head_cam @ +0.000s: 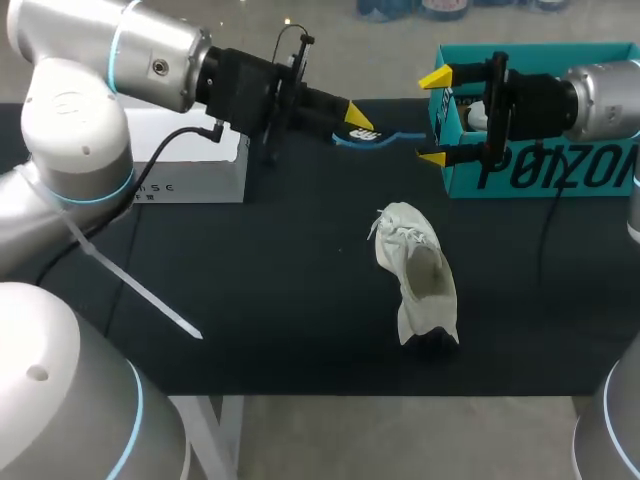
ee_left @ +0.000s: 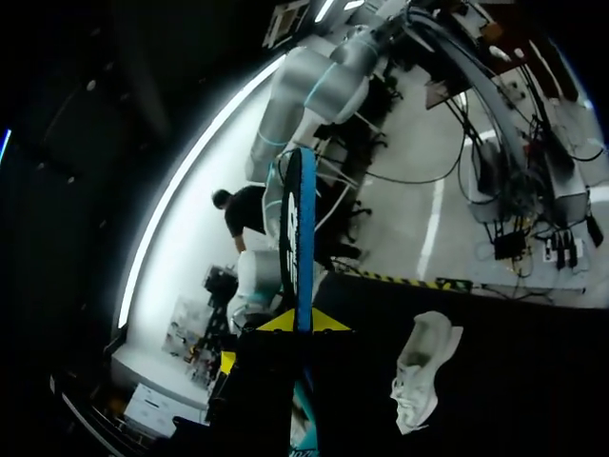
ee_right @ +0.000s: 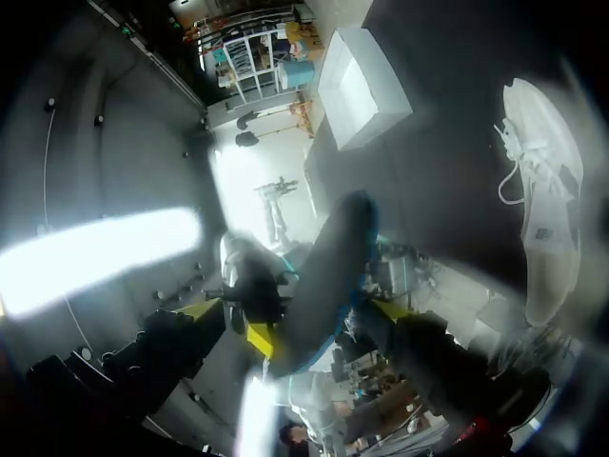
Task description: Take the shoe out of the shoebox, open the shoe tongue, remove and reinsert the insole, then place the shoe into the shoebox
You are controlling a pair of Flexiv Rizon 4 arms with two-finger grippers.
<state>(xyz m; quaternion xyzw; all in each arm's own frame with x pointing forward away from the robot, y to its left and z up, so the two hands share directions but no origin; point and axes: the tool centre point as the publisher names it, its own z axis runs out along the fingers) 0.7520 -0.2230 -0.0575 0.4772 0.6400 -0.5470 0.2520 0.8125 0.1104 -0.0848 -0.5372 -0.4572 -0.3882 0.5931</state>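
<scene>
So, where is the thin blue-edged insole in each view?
Head view: thin blue-edged insole held by left gripper.
Left wrist view: insole edge-on, rising from that gripper.
Right wrist view: insole blurred, inside the open right gripper.
Shared landmark: white laced shoe.

A black tabletop [head_cam: 280,290] spreads out in front of me. On my left, near its far edge, a white box [head_cam: 190,165] sits flat, with faint dark print along the side facing me.
</scene>
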